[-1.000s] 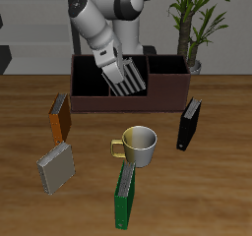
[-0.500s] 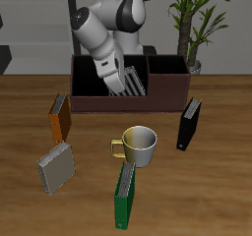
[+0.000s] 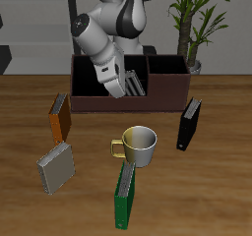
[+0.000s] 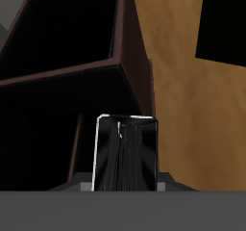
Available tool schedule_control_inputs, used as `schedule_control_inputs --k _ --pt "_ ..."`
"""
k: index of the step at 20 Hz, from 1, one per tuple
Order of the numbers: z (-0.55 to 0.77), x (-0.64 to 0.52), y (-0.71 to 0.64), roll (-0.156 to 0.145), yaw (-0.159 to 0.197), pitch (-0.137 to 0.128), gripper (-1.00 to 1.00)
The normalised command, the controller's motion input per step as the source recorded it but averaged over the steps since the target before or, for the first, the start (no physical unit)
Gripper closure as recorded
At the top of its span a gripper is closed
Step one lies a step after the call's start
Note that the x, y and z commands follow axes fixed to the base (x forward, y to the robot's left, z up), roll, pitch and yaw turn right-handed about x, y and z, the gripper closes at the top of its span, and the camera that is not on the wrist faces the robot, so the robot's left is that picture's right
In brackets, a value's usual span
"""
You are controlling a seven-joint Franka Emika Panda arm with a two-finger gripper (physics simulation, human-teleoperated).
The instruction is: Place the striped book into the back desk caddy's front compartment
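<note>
The striped book [image 3: 126,84] hangs tilted in my gripper [image 3: 114,82], which is shut on it, with its lower end down inside the back desk caddy [image 3: 128,103]. In the wrist view the book [image 4: 127,155] stands upright, close up, its narrow dark and light stripes facing me. Behind it are the caddy's reddish-brown dividers [image 4: 136,64] and black cells. The book is over the caddy's middle. The front compartment is hidden behind the caddy's front wall and the book, so I cannot tell which cell the book is in.
In front of the caddy stand a yellow-handled mug [image 3: 140,145], an upright green book [image 3: 124,195] and a black book [image 3: 189,123]. An orange-brown book [image 3: 60,115] and a plain grey book [image 3: 56,166] lie toward the table's other end. A potted plant [image 3: 194,29] stands behind the caddy.
The gripper has gone lower, and the striped book has sunk deeper between the caddy's walls. Nothing on the table has moved.
</note>
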Motion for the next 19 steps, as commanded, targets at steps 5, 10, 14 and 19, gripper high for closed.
schedule_control_inputs --k 5,10,14,19 --pt "0.03 0.02 0.02 -0.007 -0.034 -0.023 -1.0" --pt "0.03 0.01 0.04 0.004 -0.031 -0.012 -1.0" --pt "0.02 -0.04 0.0 0.004 -0.047 -0.005 -1.0" --pt "0.26 -0.07 -0.05 -0.022 -0.207 -0.015 -1.0"
